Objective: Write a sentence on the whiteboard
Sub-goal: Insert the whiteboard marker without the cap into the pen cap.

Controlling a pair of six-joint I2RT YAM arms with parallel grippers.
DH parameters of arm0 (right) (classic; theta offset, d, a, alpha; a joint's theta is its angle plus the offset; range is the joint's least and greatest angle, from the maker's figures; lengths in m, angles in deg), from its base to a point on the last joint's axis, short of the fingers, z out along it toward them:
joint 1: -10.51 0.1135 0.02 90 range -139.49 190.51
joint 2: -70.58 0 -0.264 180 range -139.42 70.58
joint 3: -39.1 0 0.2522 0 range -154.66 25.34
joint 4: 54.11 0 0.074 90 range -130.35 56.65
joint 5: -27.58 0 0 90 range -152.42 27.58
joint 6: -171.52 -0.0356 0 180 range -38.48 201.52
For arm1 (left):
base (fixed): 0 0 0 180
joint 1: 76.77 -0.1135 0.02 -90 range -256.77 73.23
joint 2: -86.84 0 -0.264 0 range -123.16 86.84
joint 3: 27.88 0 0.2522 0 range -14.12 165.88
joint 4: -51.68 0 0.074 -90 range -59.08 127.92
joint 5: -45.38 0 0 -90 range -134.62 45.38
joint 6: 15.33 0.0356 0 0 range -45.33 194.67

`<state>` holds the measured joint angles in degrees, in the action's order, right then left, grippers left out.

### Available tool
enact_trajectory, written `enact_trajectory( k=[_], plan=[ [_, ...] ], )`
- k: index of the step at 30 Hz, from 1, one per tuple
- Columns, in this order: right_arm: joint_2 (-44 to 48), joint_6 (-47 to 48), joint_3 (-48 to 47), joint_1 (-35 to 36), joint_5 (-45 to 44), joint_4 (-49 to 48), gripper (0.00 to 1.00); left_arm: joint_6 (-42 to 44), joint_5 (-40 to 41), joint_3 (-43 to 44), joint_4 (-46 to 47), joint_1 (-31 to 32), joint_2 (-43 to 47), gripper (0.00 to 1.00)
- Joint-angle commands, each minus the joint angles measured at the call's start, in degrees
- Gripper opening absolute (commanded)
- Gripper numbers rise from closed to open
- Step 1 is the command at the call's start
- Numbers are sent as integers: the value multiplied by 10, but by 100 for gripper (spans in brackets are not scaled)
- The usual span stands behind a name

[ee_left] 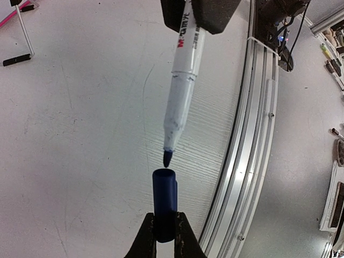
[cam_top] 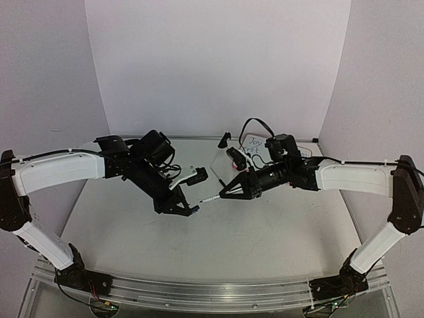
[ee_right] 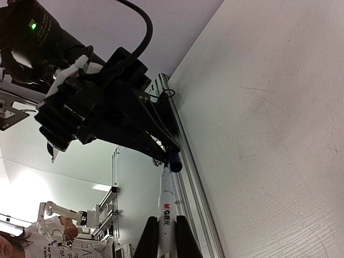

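The left hand (ee_left: 165, 230) is pinched narrow on the blue cap (ee_left: 164, 199), whose open mouth faces the marker (ee_left: 183, 91) gripped in the closed right hand (ee_right: 166, 239). Tip and mouth sit just apart, nearly on one axis, so capping looks like a short straight push. The whiteboard (cam_top: 246, 146), bearing the sentence (cam_top: 254, 141), stands at the back of the worktop (cam_top: 265, 232), behind the right arm.

sentence (cam_top: 254, 141) illegibly small, whiteboard (cam_top: 262, 143) partly hidden — behind right arm (cam_top: 351, 175)
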<state>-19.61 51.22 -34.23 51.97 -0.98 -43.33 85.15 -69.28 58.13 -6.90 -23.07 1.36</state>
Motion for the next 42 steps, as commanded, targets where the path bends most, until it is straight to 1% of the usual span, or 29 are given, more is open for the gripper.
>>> enact_trajectory(
  k=[1, 5, 15, 23, 32, 42],
  plan=[
    [7, -2, 0, 2, 19, -19, 0, -5, 12, -1, 19, 0, 26, 0],
    [5, -4, 1, 3, 21, -19, 0, -5, 16, 0, 23, 0, 32, 0],
    [-7, -2, -7, 9, 22, -19, 0, 0, -13, -1, 26, 0, 36, 0],
    [-8, -2, -7, 10, 23, -19, 0, 3, -20, -4, 29, 0, 40, 0],
    [28, 6, -5, 9, -9, -19, 0, -3, -18, -28, 25, 1, 50, 0],
    [6, -4, -1, 12, 14, -19, 0, -11, -12, -20, 34, 0, 55, 0]
  ],
)
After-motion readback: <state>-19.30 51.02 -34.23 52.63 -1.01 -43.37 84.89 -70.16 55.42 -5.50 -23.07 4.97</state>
